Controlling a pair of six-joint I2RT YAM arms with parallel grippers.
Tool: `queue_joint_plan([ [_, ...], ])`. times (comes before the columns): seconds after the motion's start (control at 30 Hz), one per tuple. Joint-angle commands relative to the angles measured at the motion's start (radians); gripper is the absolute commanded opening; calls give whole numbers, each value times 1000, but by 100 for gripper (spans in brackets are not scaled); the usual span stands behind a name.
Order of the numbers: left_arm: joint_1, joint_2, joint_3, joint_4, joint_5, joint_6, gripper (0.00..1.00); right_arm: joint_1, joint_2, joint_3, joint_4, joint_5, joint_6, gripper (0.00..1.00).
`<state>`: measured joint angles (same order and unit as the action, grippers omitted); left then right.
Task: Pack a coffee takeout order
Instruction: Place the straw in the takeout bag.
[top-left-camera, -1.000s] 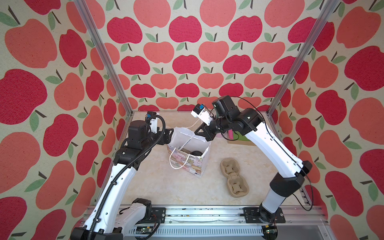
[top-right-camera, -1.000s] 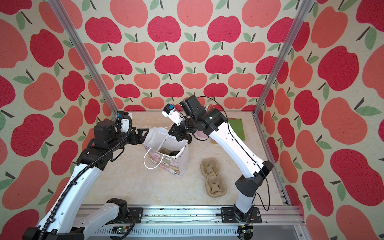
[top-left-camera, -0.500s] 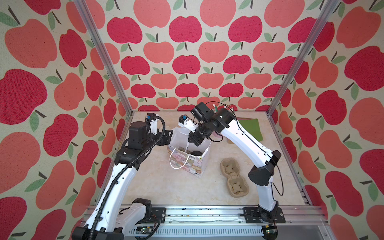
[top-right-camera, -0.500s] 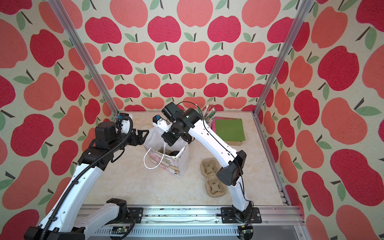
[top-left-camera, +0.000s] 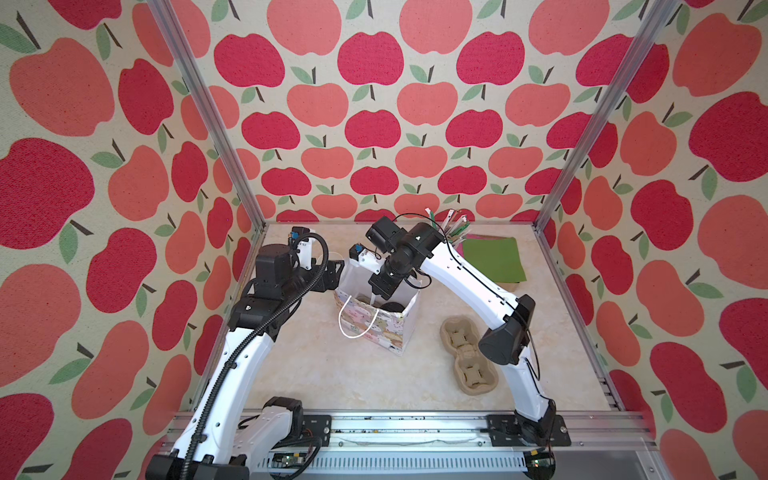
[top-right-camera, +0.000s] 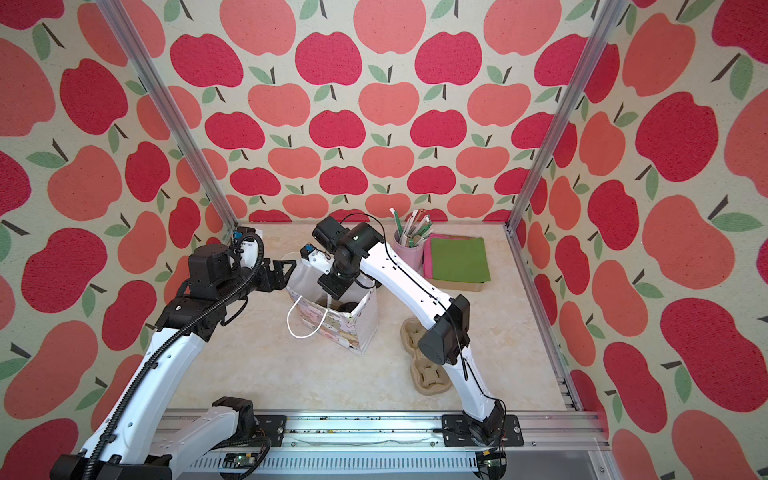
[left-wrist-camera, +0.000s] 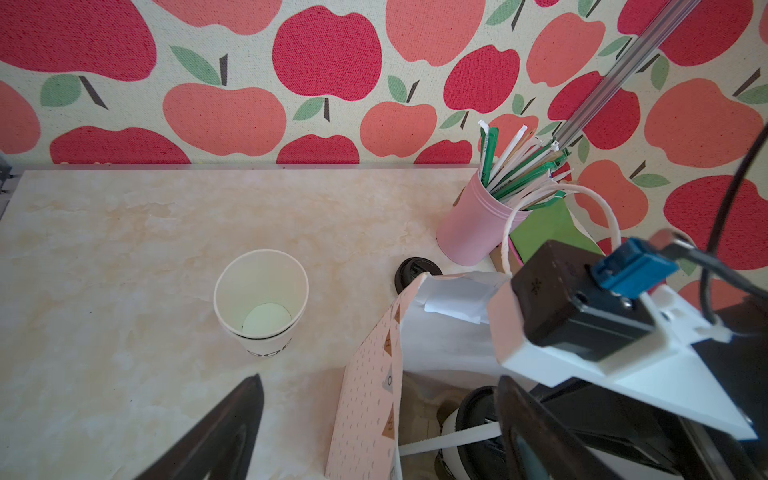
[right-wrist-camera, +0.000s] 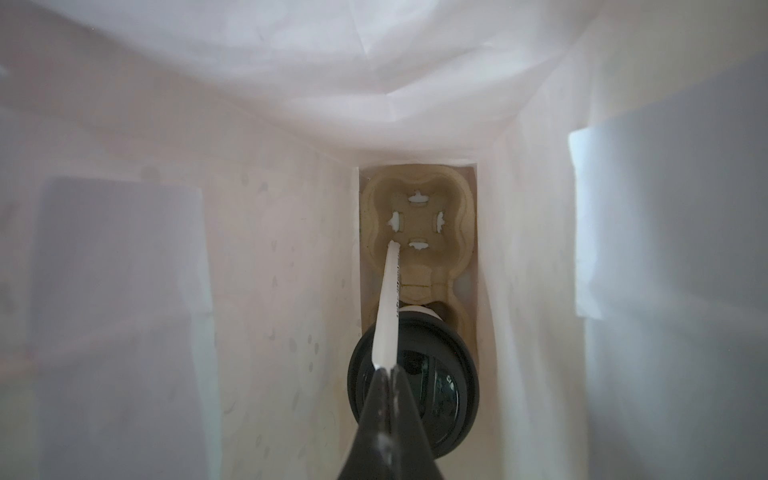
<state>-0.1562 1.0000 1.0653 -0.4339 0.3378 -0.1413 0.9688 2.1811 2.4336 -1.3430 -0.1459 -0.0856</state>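
Inside the paper bag (right-wrist-camera: 124, 291), the right tool (right-wrist-camera: 386, 370) is pinched flat on one end of the white wrapped straw (right-wrist-camera: 388, 307). The straw looks feather-light, thin and bendy in a slick sleeve. An end pinch suits it, though it may swing or slip. Beneath it sits the cup's black lid (right-wrist-camera: 436, 374), in the tan pulp carrier (right-wrist-camera: 419, 224) on the bag's floor. The straw's tip points at the empty pocket. The left tool (left-wrist-camera: 380, 380) stands wide open astride the bag's rim, gripping nothing. Farthest back, the green napkin (top-left-camera: 492, 259) lies on a pink one.
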Motion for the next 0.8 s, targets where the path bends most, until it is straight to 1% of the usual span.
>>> queue_joint_plan([
  [0.0,7,-16,-10,26,24,-12,89,11,7,29,-31,8,-6,12],
  [0.13,8,-14,-6,25,29,-15,89,11,-8,46,-20,11,-5,27],
  [0.27,9,-17,-2,19,28,-15,89,11,-43,68,-15,29,-10,45],
  [0.43,9,-20,1,18,30,-19,89,11,-120,68,22,48,-18,60],
  [0.63,7,-26,1,18,33,-26,89,-6,-243,52,99,98,-20,70],
  [0.7,8,-27,1,15,33,-26,89,-27,-297,8,134,126,-20,72],
  [0.77,8,-30,1,15,32,-26,89,-67,-368,-71,187,152,-9,73],
])
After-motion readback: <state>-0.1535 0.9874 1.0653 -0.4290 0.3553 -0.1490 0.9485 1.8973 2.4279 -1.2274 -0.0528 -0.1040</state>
